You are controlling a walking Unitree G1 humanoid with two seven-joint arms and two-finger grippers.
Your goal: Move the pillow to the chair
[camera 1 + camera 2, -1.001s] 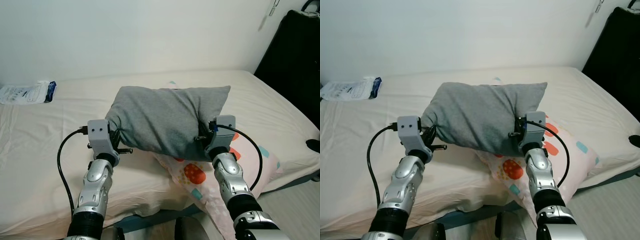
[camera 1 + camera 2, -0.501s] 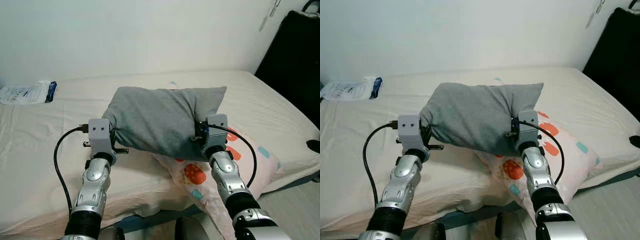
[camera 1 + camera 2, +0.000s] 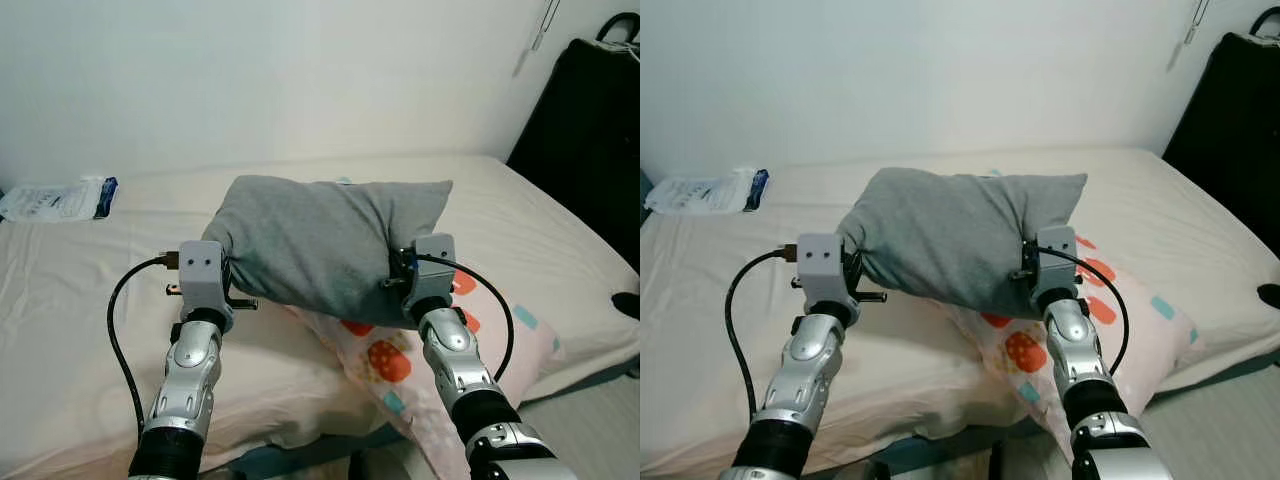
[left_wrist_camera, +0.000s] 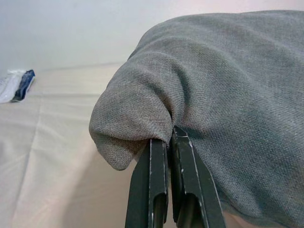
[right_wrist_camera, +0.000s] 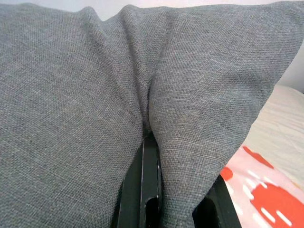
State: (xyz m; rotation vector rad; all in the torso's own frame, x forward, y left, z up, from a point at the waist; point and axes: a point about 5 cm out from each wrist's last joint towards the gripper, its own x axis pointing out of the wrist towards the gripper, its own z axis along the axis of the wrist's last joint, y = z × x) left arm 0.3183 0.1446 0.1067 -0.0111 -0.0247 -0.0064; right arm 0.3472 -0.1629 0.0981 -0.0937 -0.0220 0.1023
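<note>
Pillow point(image 3: 320, 245) held above the bed point(image 3: 70, 290).
Wrist views show the left hand point(image 4: 170, 137) and right hand point(image 5: 151, 142) each pinching its fabric.

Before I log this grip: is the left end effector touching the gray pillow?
Touching. Left wrist view shows the left end effector pinching a fold of the gray pillow.

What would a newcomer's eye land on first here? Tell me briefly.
The grey pillow held up over the bed, pinched at either end by the left tool and the right tool. Next, the pink patterned pillow lying beneath it at the bed's near edge.
</note>
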